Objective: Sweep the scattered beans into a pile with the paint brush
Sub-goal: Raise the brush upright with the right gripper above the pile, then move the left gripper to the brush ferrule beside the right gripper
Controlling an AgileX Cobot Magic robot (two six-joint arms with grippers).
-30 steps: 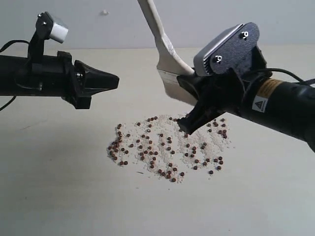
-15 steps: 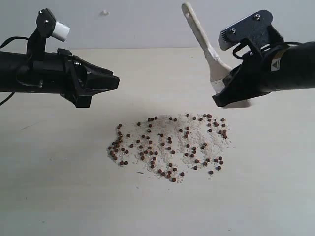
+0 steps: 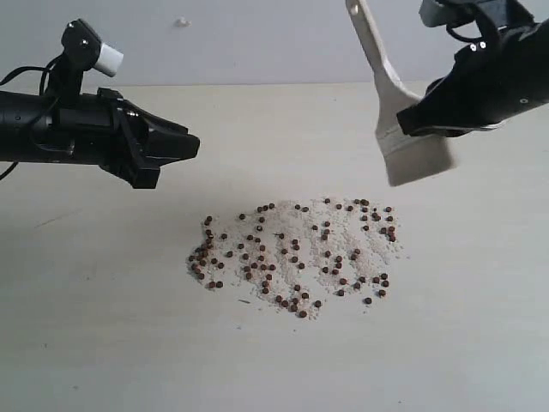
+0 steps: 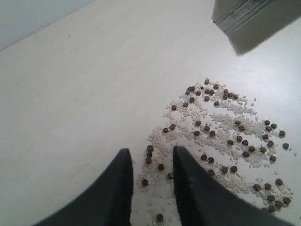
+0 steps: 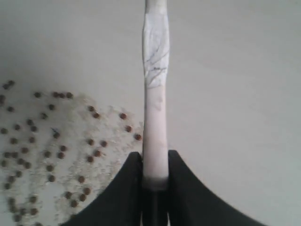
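Observation:
The beans (image 3: 296,253) lie spread in a wide patch on the table, mixed with whitish grains, not in a tight pile. My right gripper (image 3: 413,127) hangs high at the right, shut on the paint brush (image 3: 403,129). Its handle points up and its whitish bristles (image 3: 419,165) hang above the table, behind the patch's right end, clear of it. The right wrist view shows the brush (image 5: 155,117) edge-on between my fingers (image 5: 155,159), beans (image 5: 47,141) beside it. My left gripper (image 3: 190,146) hovers left of the patch, slightly open and empty, its fingertips (image 4: 123,160) over the beans (image 4: 221,127).
The pale table (image 3: 103,326) stretches on all sides of the patch. A grey wall (image 3: 214,39) rises behind it. The brush head (image 4: 244,19) shows at the edge of the left wrist view.
My right gripper has swung back and to the right with the brush. The left gripper has drifted slightly left. The beans have not moved.

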